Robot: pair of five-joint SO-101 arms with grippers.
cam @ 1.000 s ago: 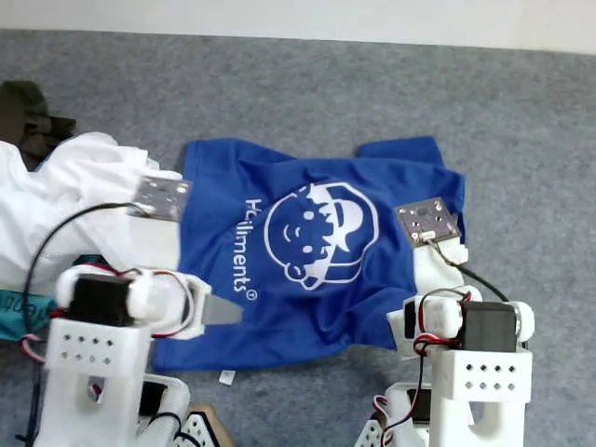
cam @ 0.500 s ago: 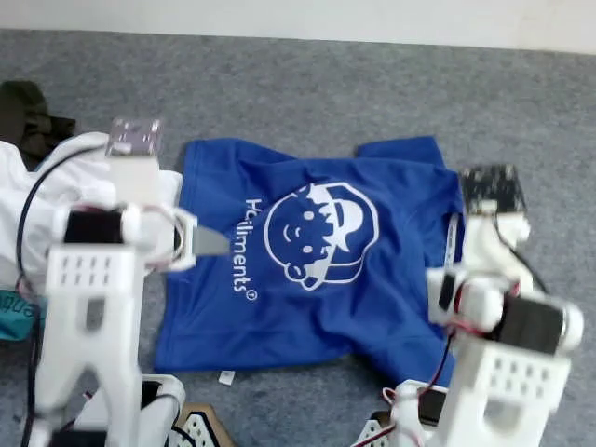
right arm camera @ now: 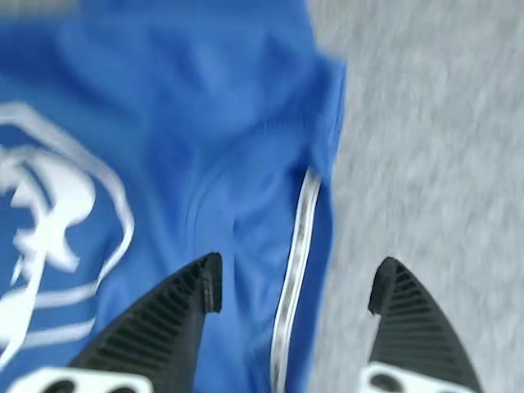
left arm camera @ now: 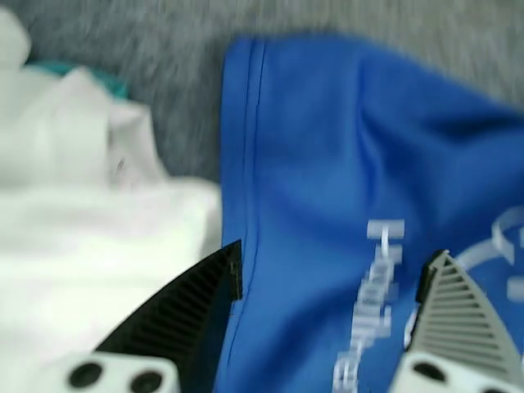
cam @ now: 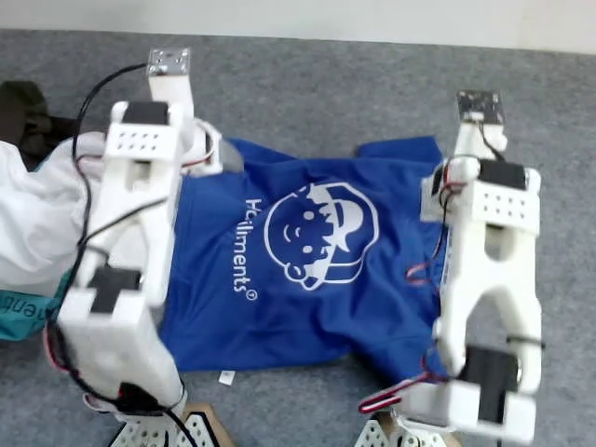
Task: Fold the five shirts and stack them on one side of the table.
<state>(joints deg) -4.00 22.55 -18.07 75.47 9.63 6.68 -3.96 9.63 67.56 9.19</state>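
Blue shirt (cam: 317,270) spread flat on the bench (cam: 372,84), first fold coming up
Left arm (cam: 130,233) and right arm (cam: 489,251) hang over its opposite edges, jaws wide open and empty; reckon they pinch both edges next.

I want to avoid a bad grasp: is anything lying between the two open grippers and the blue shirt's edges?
Nothing visible does. The left gripper is open over the edge of the blue shirt, with the white shirt right beside it; the right gripper is open over the opposite edge.
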